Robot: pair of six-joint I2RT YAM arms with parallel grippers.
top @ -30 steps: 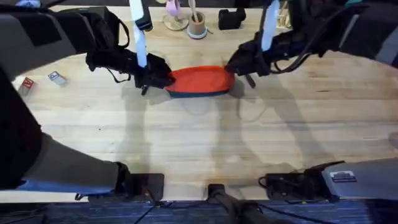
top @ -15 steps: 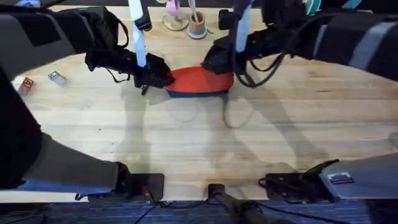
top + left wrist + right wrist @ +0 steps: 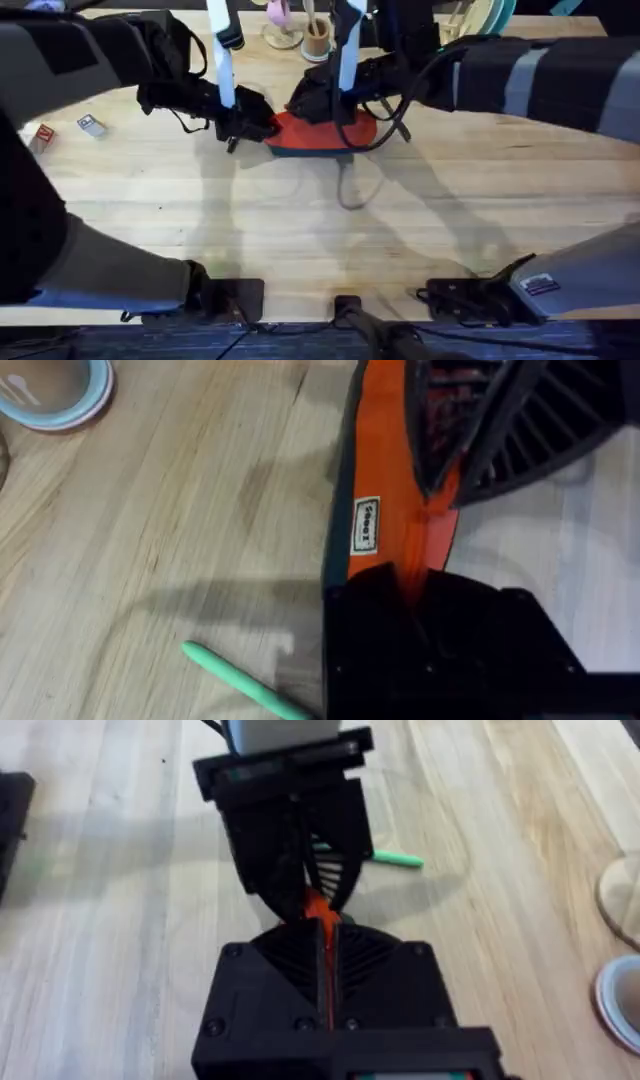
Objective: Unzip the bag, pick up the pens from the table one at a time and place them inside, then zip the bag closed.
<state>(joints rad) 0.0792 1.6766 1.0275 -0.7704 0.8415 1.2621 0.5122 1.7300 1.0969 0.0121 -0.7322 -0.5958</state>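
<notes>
1. Bag (image 3: 330, 135): orange-red pouch with dark blue bottom, lying lengthwise on the surface (image 3: 320, 230), far centre in the overhead view, between the two arms.
2. Left wrist view: orange side panel of the bag (image 3: 385, 490) carries a small white label (image 3: 366, 525); the dark blue edge runs along it.
3. Left tool (image 3: 262, 128): at the bag's left end, pressed together on the fabric there. In its own view the orange cloth goes straight into the black fingers (image 3: 400, 630).
4. Right tool (image 3: 318, 103): arm reaches across the middle and sits over the bag's top, toward its left half. In the right wrist view a thin orange strip (image 3: 322, 935) runs between the fingers, which are pressed together on it. Whether that strip is the zipper pull or just fabric, cannot tell.
5. The two tools are close, nearly facing each other. The left tool (image 3: 295, 850) shows just beyond the right one in the right wrist view.
6. Green pen (image 3: 245, 682): lies on the bare surface just beside the bag's left end, near the left tool. One end of it (image 3: 395, 859) pokes out from behind the left tool in the right wrist view.
7. Whether the zipper is open or closed, cannot tell; both tools cover it.
8. Behind the bag: round wooden cup (image 3: 317, 42) with pale sticks. Far left: two small boxes (image 3: 90, 125).
</notes>
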